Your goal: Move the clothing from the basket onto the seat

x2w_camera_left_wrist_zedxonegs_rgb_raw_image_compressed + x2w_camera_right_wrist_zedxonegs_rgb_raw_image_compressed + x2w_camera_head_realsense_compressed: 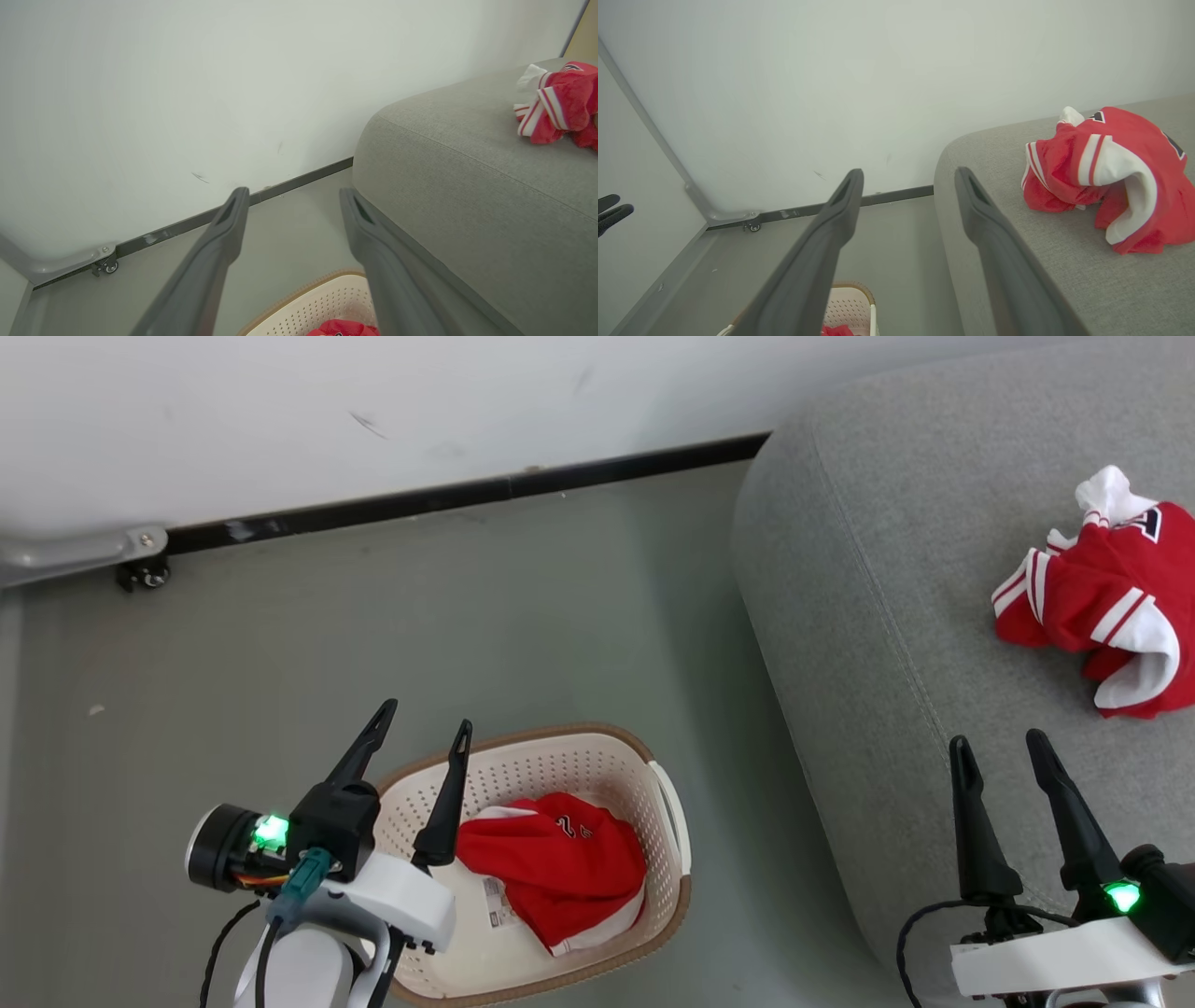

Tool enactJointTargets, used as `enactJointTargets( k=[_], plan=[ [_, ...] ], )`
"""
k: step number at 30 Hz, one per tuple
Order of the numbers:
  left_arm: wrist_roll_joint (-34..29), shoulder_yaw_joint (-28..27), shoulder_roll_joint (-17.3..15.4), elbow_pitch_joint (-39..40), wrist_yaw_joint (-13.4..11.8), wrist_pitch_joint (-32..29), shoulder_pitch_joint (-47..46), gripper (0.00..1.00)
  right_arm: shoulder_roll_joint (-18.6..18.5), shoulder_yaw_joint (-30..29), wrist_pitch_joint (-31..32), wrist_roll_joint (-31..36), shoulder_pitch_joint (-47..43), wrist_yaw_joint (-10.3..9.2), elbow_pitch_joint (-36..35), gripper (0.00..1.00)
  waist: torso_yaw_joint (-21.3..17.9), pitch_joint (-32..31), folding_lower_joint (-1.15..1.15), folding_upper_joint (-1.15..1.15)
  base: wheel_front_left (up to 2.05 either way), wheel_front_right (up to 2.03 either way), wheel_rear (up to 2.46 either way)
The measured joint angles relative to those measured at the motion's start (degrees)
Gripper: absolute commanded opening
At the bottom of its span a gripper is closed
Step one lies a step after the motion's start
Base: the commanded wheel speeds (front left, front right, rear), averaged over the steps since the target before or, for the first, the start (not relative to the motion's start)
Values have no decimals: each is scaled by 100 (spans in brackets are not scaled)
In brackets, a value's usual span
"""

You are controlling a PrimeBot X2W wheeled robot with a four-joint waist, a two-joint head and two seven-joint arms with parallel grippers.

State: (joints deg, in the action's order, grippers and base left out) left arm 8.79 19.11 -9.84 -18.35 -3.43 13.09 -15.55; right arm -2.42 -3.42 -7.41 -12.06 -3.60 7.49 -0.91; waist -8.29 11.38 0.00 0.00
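Left gripper (426, 716) hangs spread wide and empty over the left rim of the laundry basket (597, 761). A red numbered garment (560, 859) lies in the basket's right half.

Risk: a finger catching the perforated wall would drag the basket, and a shallow pinch would drop fabric short of the sofa (868, 616) edge.

Bare floor (373, 635) gives room to the left. Right gripper (998, 739), wide open and empty, hovers over the sofa near a second red garment (1092, 597).

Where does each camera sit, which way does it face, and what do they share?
Head view: on the head, looking down at basket and seat; left gripper and right gripper show, open.
Left wrist view: left wrist, facing the wall along its fingers.
Right wrist view: right wrist, facing wall and seat along its fingers.
Shared: basket, and red garment on the seat.
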Motion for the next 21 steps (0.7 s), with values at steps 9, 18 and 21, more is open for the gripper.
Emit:
enactJointTargets(
  k=[9, 18, 21],
  plan=[
    [-81, 82, -53, -400, 101, -46, -365, 100, 3, -5, -118, -20, 56, 0, -131, 100, -301, 477, 0, 0, 0, 0, 0],
    [-209, 76, -241, -1077, 151, -101, -522, 100, 4, 164, -176, -82, 294, 0, -160, 100, -622, 1015, 0, 0, 0, 0, 0],
    [-219, 56, -274, -1244, 151, -105, -592, 100, 7, 214, -225, -123, 375, 0, -154, 100, -712, 1174, 0, 0, 0, 0, 0]
  ],
)
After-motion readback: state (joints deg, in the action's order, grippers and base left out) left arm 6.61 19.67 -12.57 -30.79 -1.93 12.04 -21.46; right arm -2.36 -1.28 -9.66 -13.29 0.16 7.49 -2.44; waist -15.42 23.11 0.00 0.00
